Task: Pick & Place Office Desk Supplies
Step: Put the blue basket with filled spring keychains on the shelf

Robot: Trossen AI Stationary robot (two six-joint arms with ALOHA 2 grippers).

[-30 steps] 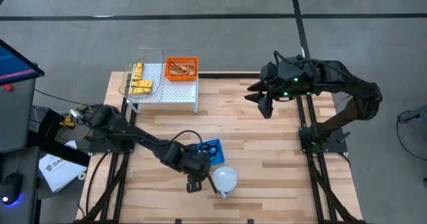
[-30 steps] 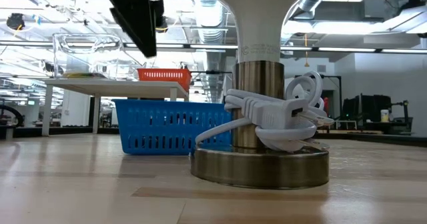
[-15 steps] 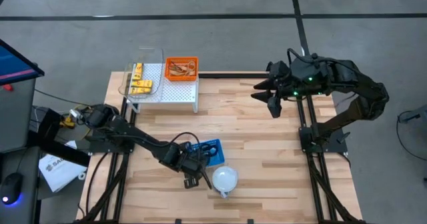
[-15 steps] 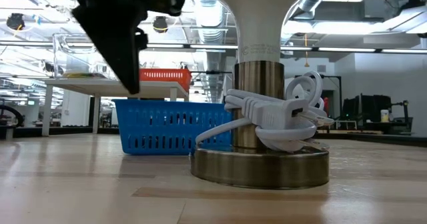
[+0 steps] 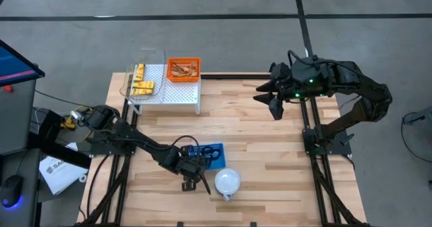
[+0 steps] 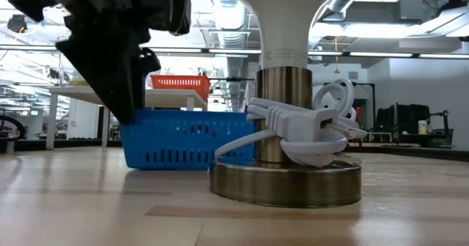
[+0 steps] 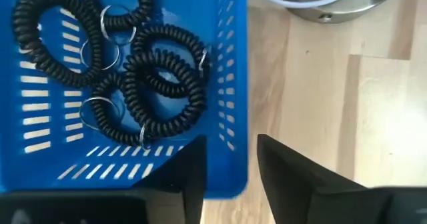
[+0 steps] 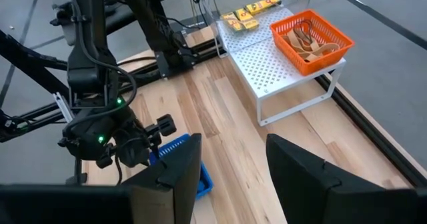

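— Where is your left gripper (image 7: 230, 177), and what is it carrying?

— It hangs over the near wall of the blue basket (image 7: 235, 84), one finger on the basket side and one over the bare wood. The fingers stand a little apart with nothing between them, so I carry nothing.

— And the supplies?

— The black coiled rings (image 7: 163, 84) lie straight ahead of my fingertips, inside that basket, tangled in a heap with thin metal key loops. No single long axis to line up on; the nearest coil curls just beyond the basket wall. Going for it, I judge, means moving forward and in over the rim.

— Anything beside you?

— The lamp base (image 6: 286, 181) with its white cord sits just off to one side, close to the basket.

— Your other arm?

— My right gripper (image 5: 273, 100) waits, fingers spread, well away. From there I see the white rack (image 8: 280, 64) with the orange basket (image 8: 310, 41) of tan wooden-looking utensils and the yellow boxes (image 8: 250, 12). The left is far nearer the rings.
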